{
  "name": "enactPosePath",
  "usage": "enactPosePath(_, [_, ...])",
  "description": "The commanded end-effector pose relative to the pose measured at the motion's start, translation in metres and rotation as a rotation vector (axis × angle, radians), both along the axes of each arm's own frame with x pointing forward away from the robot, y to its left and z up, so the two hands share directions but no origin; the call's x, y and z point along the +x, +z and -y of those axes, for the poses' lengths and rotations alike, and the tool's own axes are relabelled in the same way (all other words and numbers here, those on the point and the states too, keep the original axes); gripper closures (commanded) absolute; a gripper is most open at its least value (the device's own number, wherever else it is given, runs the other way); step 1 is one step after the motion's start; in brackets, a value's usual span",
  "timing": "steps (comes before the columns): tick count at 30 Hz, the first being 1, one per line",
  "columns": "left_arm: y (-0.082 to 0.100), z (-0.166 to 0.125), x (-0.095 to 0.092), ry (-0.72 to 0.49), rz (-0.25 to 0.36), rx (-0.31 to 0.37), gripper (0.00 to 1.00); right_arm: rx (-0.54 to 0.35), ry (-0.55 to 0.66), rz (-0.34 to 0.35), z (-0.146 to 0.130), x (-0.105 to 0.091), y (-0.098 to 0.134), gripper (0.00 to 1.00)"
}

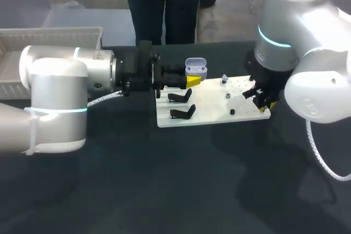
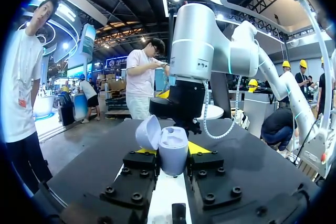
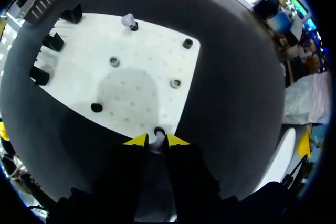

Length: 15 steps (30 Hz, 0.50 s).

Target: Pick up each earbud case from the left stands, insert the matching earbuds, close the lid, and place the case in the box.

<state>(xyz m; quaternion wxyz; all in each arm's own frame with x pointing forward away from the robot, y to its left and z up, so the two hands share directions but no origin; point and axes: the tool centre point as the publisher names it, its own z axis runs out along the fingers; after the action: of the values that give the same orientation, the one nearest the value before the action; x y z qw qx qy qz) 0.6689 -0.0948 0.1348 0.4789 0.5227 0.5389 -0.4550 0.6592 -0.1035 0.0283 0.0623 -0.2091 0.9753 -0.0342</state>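
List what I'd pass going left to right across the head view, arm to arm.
In order: left arm → open earbud case → earbud upright on the white board → right gripper. The black stands overlap the case, so they are left out.

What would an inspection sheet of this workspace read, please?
Surface: dark table bearing a white board.
Job's things: open earbud case in the left hand; one earbud at the board's corner, another on a peg; three black stands empty; white box at the far left.
Clutter: nothing seen.
Hands: left hand shut on the case; right hand at the corner earbud, grip unclear.
Cables: white coiled cable hanging by the right arm.
Surroundings: a person in dark trousers behind the table.
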Motion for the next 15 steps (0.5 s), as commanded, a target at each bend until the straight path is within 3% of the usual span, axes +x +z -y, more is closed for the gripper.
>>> enactPosePath(1, [-0.001, 0.000, -0.001, 0.004, 0.005, -0.006, 1.00, -0.004, -0.002, -0.005, -0.002, 0.002, 0.001, 1.00])
enactPosePath(7, [-0.001, 0.000, -0.001, 0.004, 0.005, -0.006, 1.00, -0.014, -0.005, -0.003, -0.003, 0.002, 0.006, 1.00])
enactPosePath(15, [-0.001, 0.000, -0.001, 0.004, 0.005, -0.006, 1.00, -0.031, -0.019, -0.015, -0.008, -0.007, 0.036, 1.00])
